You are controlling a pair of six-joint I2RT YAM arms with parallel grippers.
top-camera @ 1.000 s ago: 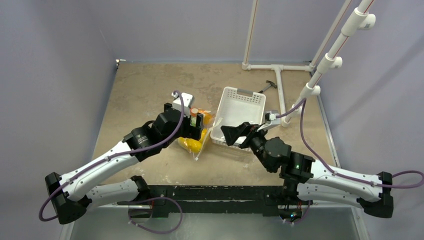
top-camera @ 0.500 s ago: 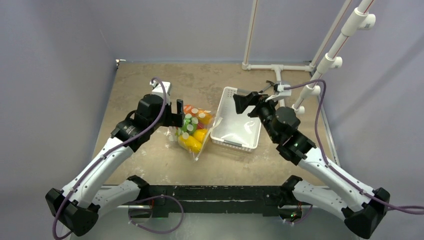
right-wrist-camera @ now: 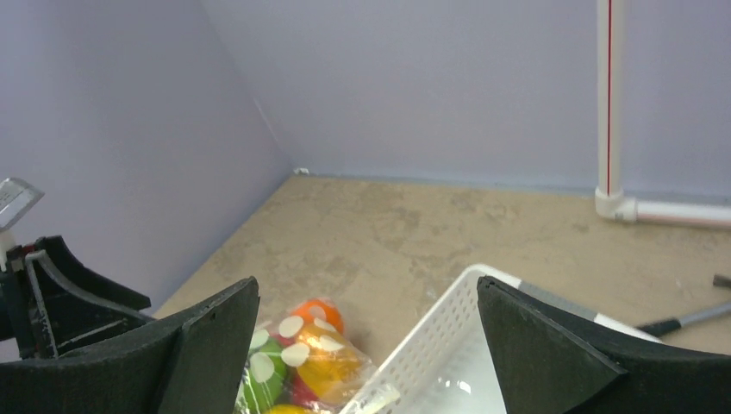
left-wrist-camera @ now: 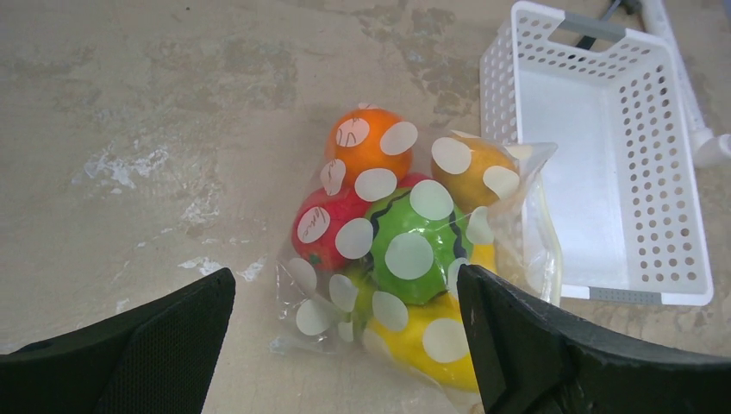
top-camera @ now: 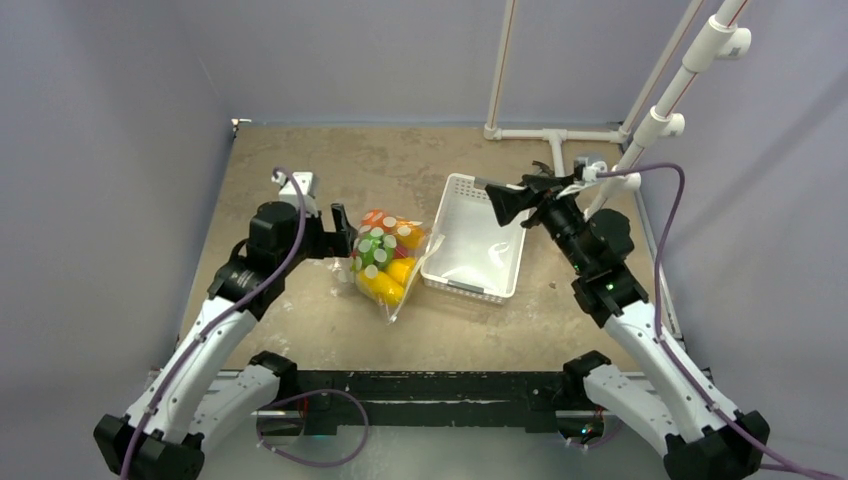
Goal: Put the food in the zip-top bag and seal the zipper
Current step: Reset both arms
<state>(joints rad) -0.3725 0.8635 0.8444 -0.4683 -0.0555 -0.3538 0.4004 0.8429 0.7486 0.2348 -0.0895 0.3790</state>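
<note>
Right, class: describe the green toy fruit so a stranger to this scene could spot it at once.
Find the white basket. A clear bag of toy fruits lies just left of it. The green fruit sits mid-pile, the only one with dark wavy stripes; its neighbours are orange, red and yellow.

top overhead; wrist cams low, share bag (left-wrist-camera: 540, 243), basket (left-wrist-camera: 669, 198)

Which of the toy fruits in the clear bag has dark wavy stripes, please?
The green fruit in the middle of the zip-top bag; the orange piece, red piece and yellow piece around it show no stripes.
</note>
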